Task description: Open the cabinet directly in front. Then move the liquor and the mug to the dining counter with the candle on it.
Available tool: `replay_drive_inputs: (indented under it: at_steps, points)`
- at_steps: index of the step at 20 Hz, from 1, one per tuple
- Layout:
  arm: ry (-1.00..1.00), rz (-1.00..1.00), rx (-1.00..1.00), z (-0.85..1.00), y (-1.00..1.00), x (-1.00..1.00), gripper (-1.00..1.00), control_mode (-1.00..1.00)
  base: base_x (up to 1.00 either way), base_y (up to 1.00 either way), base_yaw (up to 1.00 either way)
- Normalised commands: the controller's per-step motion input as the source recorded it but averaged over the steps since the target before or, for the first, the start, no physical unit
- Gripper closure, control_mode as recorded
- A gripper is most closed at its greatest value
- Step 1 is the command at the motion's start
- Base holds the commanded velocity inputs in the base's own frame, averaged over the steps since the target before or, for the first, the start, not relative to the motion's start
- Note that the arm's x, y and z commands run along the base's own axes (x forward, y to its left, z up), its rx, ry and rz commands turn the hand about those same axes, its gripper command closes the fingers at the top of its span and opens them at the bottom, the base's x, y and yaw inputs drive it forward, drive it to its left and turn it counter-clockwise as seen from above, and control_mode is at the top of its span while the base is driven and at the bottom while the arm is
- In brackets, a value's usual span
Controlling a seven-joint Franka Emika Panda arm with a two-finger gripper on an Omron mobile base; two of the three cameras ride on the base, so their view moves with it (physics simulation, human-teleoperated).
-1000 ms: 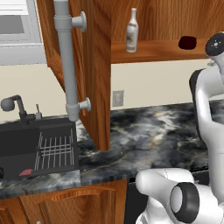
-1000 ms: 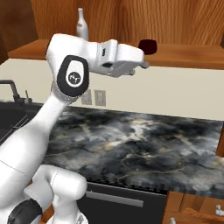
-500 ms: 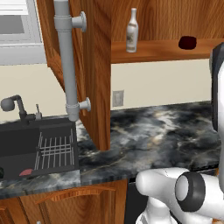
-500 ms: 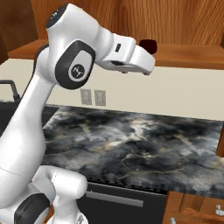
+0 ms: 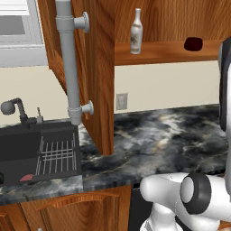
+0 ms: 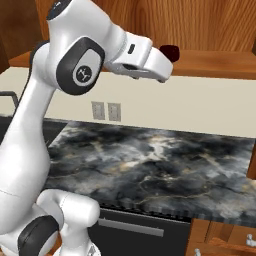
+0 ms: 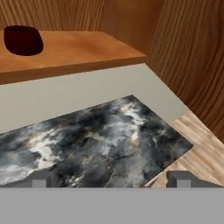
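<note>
With the cabinet (image 5: 97, 67) door swung open, the arm has lifted and drawn back from the shelf over the past second. Its claw (image 7: 111, 178), jaws wide apart and empty, faces the mug (image 7: 22, 40); the liquor (image 5: 136, 32) stands further left, both awaiting removal.

White glossy arm (image 6: 30, 135), dark round joints (small logo).

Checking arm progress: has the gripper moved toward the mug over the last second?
No. In the right base view the hand has drawn back from the shelf and is still short of the mug. The gripper is open.
</note>
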Motion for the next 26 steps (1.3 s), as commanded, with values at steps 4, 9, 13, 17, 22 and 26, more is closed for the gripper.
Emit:
replay_drive_inputs:
  at_steps: [4,9,13,17,22,26]
  points:
    - [-0.07,0.14,0.12,-0.05,0.77,0.0,-1.0,-1.0,0.0,0.0,0.0]
    - [-0.04,0.16,0.04,0.0,0.99,0.02,-1.0,-1.0,0.0,0.0,0.0]
    - [-0.01,0.14,0.0,0.0,0.98,0.0,-1.0,-1.0,0.0,0.0,0.0]
    - [-0.02,0.14,0.0,0.0,0.99,0.0,-1.0,-1.0,0.0,0.0,0.0]
    - [-0.13,0.17,0.0,0.0,0.92,0.0,-1.0,-1.0,0.0,0.0,0.0]
    - [-0.33,0.06,-0.02,0.14,0.4,0.01,-1.0,-1.0,0.0,0.0,0.0]
